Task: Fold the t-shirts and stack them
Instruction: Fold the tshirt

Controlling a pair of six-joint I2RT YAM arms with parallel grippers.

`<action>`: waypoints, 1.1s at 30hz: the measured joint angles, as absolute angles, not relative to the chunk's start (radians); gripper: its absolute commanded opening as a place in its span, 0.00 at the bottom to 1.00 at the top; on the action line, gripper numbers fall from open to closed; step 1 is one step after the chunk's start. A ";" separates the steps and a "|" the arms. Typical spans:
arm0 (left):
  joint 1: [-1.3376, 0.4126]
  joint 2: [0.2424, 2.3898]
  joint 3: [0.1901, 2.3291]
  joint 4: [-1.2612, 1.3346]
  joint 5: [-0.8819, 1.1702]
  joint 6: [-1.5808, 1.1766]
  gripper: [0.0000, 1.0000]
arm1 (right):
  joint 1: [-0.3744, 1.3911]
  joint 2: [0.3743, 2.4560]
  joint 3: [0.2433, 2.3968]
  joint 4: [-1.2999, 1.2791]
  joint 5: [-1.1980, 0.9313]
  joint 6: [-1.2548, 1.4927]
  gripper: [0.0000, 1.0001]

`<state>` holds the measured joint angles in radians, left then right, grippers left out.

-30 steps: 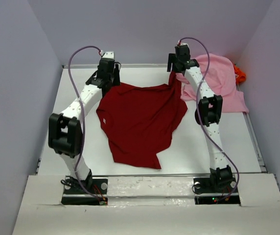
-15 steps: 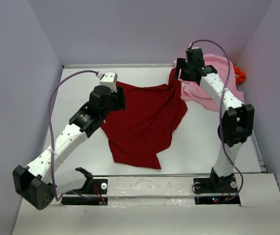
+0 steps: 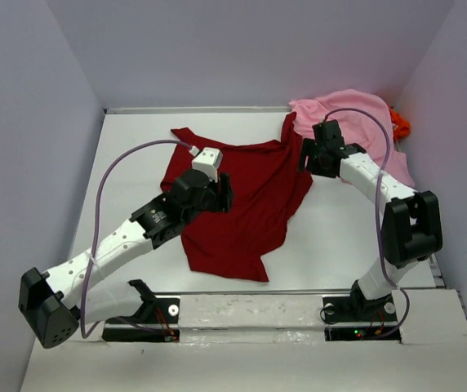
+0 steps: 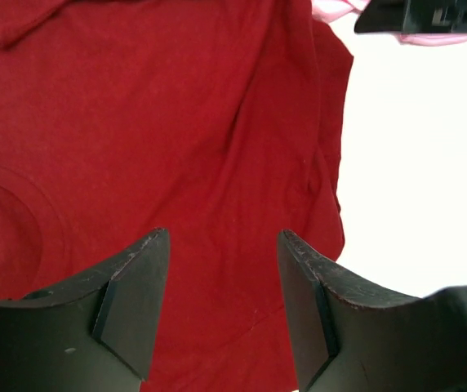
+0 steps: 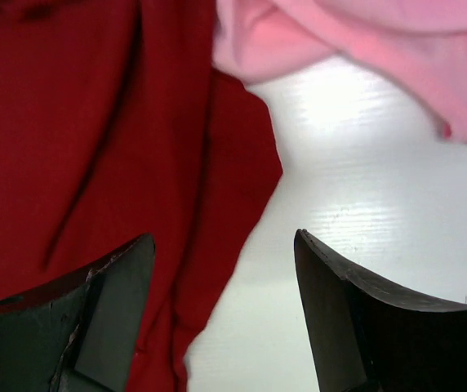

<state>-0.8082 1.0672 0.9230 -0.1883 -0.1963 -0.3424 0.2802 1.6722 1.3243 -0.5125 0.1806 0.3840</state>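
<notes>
**Overhead and wrist views: hazards before the first fold.** The red shirt lies roughly spread but rumpled on the middle of the table. Its neck opening is at its left edge and its near end finishes in a broad, nearly straight edge. The pink shirt is bunched at the far right. The orange shirt shows only as a scrap behind the pink one, close to the right wall.

The left pincer hangs over the body of the red shirt, jaws wide, with nothing between them. The right pincer hangs over the red shirt's right edge, partly above bare table, and its jaws are likewise wide and empty.

Likely failures:
- **(a) Two shirts caught in one grip.** The far right corner of the red shirt touches the pink cloth. A grasp made there may catch both and drag the pink shirt into the fold.
- **(b) Creases carried into the fold.** Long creases run through the red cloth, and its right edge appears doubled over. A pinch on such a ridge probably takes several layers, so the fold would come out skewed.
- **(c) A grip in the wrong place.** The left pincer sits over mid-cloth, not over an edge. Closing there would bunch the shirt rather than lift a corner.
- **(d) Arms meeting.** Both arms reach over the same garment and are near each other. Inward moves risk contact.
- **(e) Poor reach for the orange shirt.** It is mostly hidden behind the pink one, so it may be awkward to reach later.
</notes>
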 measured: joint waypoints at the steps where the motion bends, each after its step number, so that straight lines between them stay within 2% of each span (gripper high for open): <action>1: -0.813 1.067 0.915 -0.186 -0.199 -0.349 0.65 | 0.280 1.672 1.306 -0.516 0.181 0.386 0.74; 8: -0.897 0.992 0.878 -0.167 -0.248 -0.395 0.65 | 0.280 1.674 1.207 -0.492 0.187 0.393 0.74; 23: -0.973 0.888 0.854 -0.216 -0.321 -0.442 0.65 | 0.280 1.867 1.221 -0.395 0.182 0.419 0.72; 33: -1.016 0.888 0.884 -0.259 -0.360 -0.457 0.65 | 0.269 1.888 1.256 -0.373 0.186 0.425 0.69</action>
<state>-1.0161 0.8879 0.8845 -0.2588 -0.3599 -0.4568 0.2691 1.8877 1.2556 -0.3729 0.1864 0.4248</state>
